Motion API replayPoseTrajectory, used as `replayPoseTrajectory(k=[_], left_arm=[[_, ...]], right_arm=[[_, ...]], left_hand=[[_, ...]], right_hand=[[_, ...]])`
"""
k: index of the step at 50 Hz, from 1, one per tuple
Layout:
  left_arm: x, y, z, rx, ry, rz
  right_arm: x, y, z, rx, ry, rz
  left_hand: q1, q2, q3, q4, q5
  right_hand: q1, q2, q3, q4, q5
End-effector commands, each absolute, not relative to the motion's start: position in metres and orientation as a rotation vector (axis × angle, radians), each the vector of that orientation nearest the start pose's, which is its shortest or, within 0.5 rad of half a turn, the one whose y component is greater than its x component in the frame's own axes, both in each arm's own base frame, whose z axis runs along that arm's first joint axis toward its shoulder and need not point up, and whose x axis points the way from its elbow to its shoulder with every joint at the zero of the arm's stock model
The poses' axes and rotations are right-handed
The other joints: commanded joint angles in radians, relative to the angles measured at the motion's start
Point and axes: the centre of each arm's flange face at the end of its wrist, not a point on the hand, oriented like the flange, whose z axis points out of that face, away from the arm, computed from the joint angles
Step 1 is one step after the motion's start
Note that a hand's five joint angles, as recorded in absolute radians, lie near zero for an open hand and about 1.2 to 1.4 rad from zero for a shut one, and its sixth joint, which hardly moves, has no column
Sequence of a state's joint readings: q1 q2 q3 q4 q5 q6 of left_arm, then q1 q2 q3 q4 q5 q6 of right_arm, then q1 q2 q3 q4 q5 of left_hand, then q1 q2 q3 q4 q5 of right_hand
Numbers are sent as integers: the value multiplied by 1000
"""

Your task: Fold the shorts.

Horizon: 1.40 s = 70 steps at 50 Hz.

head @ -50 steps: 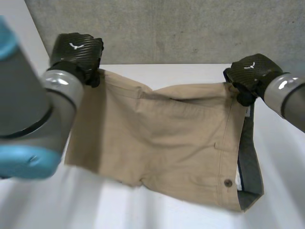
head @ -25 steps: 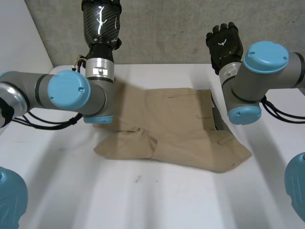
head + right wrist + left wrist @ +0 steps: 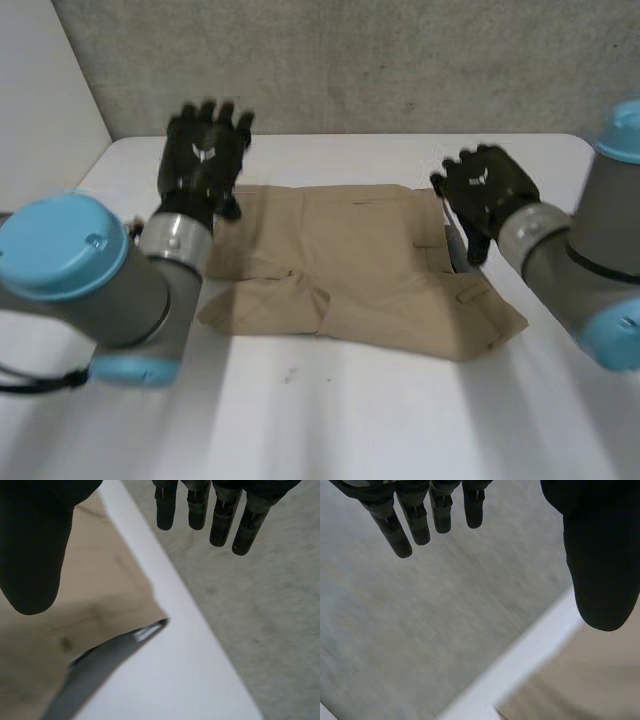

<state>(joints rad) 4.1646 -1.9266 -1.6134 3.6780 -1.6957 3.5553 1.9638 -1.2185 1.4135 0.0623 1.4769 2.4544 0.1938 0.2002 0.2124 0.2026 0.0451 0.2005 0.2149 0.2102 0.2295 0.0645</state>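
Note:
The tan shorts (image 3: 360, 265) lie folded on the white table (image 3: 330, 420), with a dark grey lining (image 3: 455, 245) showing at their right edge. My left hand (image 3: 203, 160) hovers open above the shorts' far left corner, fingers (image 3: 410, 520) spread and holding nothing. My right hand (image 3: 485, 195) hovers open over the far right corner, its fingers (image 3: 215, 515) straight and empty. In the right wrist view, the shorts' corner (image 3: 115, 600) and the grey lining (image 3: 100, 665) lie below the thumb. A tan patch of the shorts (image 3: 590, 685) sits under the left thumb.
A grey concrete wall (image 3: 400, 60) rises just behind the table's far edge (image 3: 330, 138). Bare table surface spreads in front of the shorts and to both sides.
Both hands let go of the shorts, which dropped onto the table folded. The hands opened, rose toward the wall, then came down to hover over the far corners.

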Motion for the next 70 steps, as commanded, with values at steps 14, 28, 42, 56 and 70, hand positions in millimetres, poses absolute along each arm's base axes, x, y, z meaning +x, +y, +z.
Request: replayPoseTrajectory(k=[14, 28, 42, 56, 70], left_arm=[[-269, -216, 167, 654, 2661, -1902], [-274, -247, 137, 610, 2649, -1890], [-281, -269, 130, 618, 2611, -1910], [-270, -248, 178, 611, 2604, -1936], [-243, -234, 269, 509, 2467, -2138]], right_arm=[[204, -250, 172, -1366, 2189, -1716], [202, -263, 144, -1418, 2165, -1755], [202, -274, 125, -1494, 2165, -1767], [198, -274, 163, -1435, 2167, -1931], [198, -243, 200, -1327, 2258, -1695]], left_hand=[[199, 192, 180, 190, 173], [219, 213, 201, 210, 194], [831, 825, 812, 822, 805], [1203, 1196, 1184, 1194, 1177], [1203, 1196, 1184, 1194, 1177]], right_hand=[[195, 181, 186, 166, 157], [316, 302, 306, 287, 277], [1047, 1033, 1037, 1018, 1008], [1196, 1181, 1186, 1167, 1157], [1196, 1181, 1186, 1167, 1157]])
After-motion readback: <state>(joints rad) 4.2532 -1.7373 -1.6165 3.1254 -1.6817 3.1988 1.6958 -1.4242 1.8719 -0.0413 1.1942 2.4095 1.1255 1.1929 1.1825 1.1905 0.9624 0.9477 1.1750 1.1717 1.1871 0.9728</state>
